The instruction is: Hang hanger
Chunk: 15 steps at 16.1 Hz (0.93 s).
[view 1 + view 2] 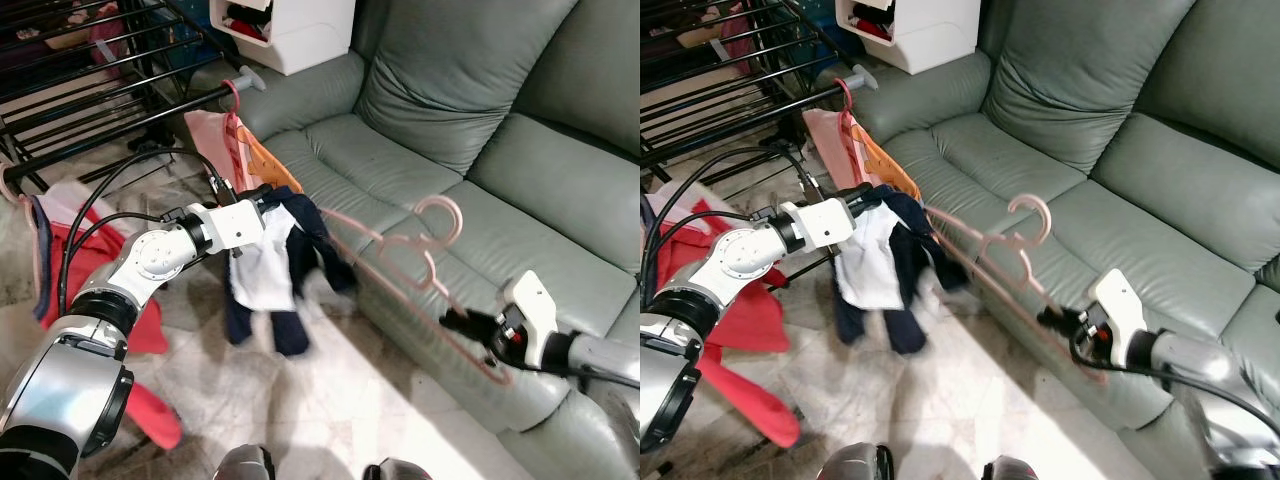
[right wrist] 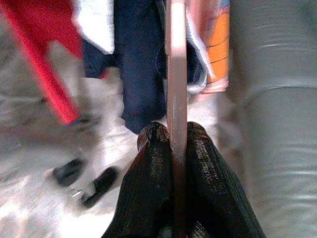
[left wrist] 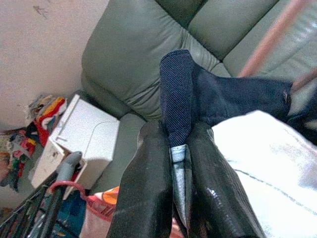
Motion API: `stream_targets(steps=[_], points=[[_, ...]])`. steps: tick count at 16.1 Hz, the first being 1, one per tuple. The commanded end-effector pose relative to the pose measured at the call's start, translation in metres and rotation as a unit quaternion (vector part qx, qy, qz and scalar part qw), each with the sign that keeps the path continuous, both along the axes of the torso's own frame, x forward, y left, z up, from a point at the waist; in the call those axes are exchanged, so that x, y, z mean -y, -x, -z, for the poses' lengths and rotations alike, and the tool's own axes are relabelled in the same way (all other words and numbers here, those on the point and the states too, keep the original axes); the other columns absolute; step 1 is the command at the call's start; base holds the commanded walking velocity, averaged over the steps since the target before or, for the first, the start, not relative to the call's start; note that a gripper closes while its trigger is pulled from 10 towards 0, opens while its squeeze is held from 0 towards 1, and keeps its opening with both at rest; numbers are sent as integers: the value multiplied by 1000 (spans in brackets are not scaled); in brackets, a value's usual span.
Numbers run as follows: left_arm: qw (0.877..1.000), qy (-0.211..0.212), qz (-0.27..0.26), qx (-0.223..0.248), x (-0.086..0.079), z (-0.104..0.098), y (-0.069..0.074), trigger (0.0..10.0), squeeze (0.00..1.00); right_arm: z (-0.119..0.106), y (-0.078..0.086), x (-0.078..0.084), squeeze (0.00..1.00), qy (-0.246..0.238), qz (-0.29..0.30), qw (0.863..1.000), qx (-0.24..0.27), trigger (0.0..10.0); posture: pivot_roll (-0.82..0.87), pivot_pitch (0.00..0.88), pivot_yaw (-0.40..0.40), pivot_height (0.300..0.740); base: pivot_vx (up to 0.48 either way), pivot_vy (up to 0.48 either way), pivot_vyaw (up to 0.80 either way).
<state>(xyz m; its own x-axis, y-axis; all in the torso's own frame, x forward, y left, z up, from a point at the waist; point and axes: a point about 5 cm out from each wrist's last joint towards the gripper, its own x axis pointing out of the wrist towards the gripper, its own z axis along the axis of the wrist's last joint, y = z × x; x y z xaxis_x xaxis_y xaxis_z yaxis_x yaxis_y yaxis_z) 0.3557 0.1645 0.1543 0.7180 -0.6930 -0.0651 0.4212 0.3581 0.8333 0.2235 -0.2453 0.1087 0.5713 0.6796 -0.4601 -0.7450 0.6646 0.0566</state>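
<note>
Two black fingers (image 2: 153,188) of the right gripper (image 2: 177,148) pressed together on the flat pink bar of the hanger (image 2: 176,74), running straight away from the camera. Beyond, blurred: dark navy cloth (image 2: 141,69), a red garment (image 2: 44,54), something orange (image 2: 218,44), perhaps fabric. Grey-green sofa (image 2: 277,124) alongside. Pale floor (image 2: 44,163) below.

Uneven, moderately bright indoor lighting. Soft shadows on the floor (image 1: 330,400). Hanging garment (image 1: 268,275) motion-blurred. Right wrist view background blurred; close fingers (image 2: 148,193) fairly sharp.
</note>
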Motion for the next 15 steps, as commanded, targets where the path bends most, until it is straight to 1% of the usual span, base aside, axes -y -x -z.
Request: stream_targets(steps=[1, 3, 4, 5, 6, 9, 12, 14, 15], points=[[1000, 6, 3, 27, 0, -11, -2, 10000, 0, -7, 3, -5, 0, -12, -29, 999, -3, 10000, -118, 32, 64, 740, 0, 0, 0], [1000, 10, 2, 27, -1, -12, -3, 10000, 0, -8, 9, 0, 0, -10, -40, 999, -17, 10000, -125, 33, 67, 740, 0, 0, 0], [999, 11, 3, 36, -1, -14, -2, 10000, 0, -9, 11, 5, 0, -7, -39, 999, -23, 10000, -125, 33, 67, 740, 0, 0, 0], [999, 16, 6, 39, 0, -15, -2, 10000, 0, -9, 13, 6, 0, -8, -43, 999, -28, 10000, -125, 33, 67, 740, 0, 0, 0], [999, 21, 7, 36, 0, -16, -2, 10000, 0, -12, 16, 6, 0, -12, -53, 998, -35, 10000, -122, 35, 69, 740, 0, 0, 0], [999, 22, 11, 38, -1, -18, -2, 10000, 0, -13, 17, 5, 0, -14, -62, 997, -40, 10000, -122, 35, 69, 740, 0, 0, 0], [999, 24, 12, 40, -1, -20, -3, 10000, 0, -10, 16, 4, 0, -8, -60, 997, -40, 10000, -118, 36, 72, 740, 0, 0, 0], [999, 25, 10, 39, -2, -21, -3, 10000, 0, -18, 6, 8, 0, 0, -38, 999, 1, 10000, -114, 37, 75, 740, 0, 0, 0], [999, 20, 2, 36, -5, -18, -3, 10000, 0, -25, -2, 12, 0, -7, -15, 1000, 24, 10000, -114, 37, 75, 740, 0, 0, 0]])
